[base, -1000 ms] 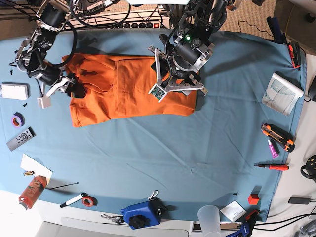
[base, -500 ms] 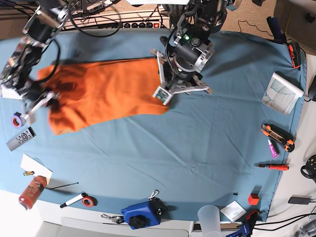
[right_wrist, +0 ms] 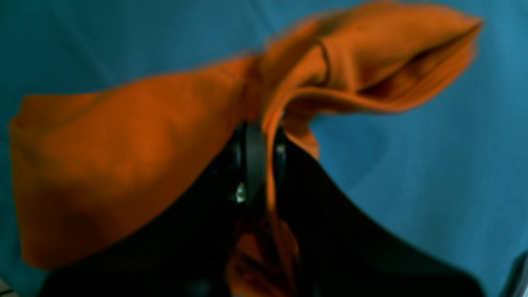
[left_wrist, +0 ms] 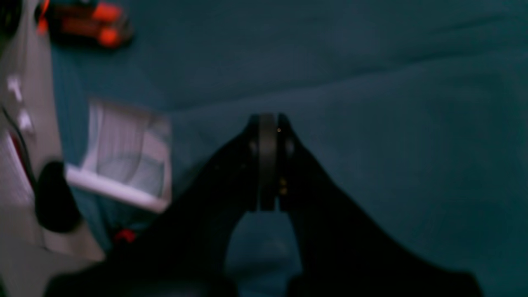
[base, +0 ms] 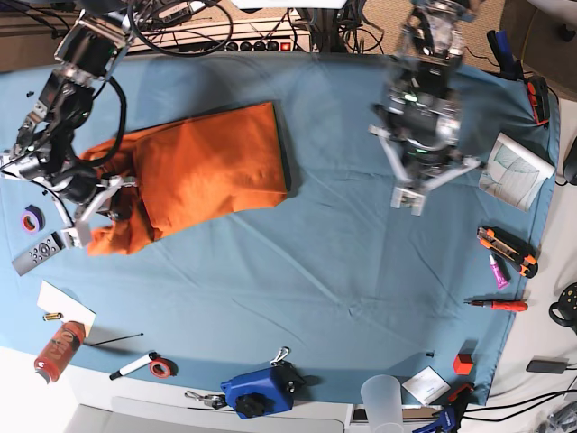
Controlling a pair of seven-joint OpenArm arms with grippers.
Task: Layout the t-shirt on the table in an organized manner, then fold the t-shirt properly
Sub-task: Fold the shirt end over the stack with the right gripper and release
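Both wrist views are soft w/ blur. Left gripper [left_wrist: 268,165]: jaws look pressed together, nothing seen between; its arm blurs in base view. Objs at left edge of left wrist view, a white pad [left_wrist: 123,156] and an orange-black tool [left_wrist: 82,24], too blurred to ID. Shirt [right_wrist: 136,140] hides 1 right gripper [right_wrist: 258,165] finger tip; lower cloth cut off by bottom edge.

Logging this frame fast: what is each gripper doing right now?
Left gripper: closed, holding nothing, above the table.
Right gripper: closed on the t-shirt.
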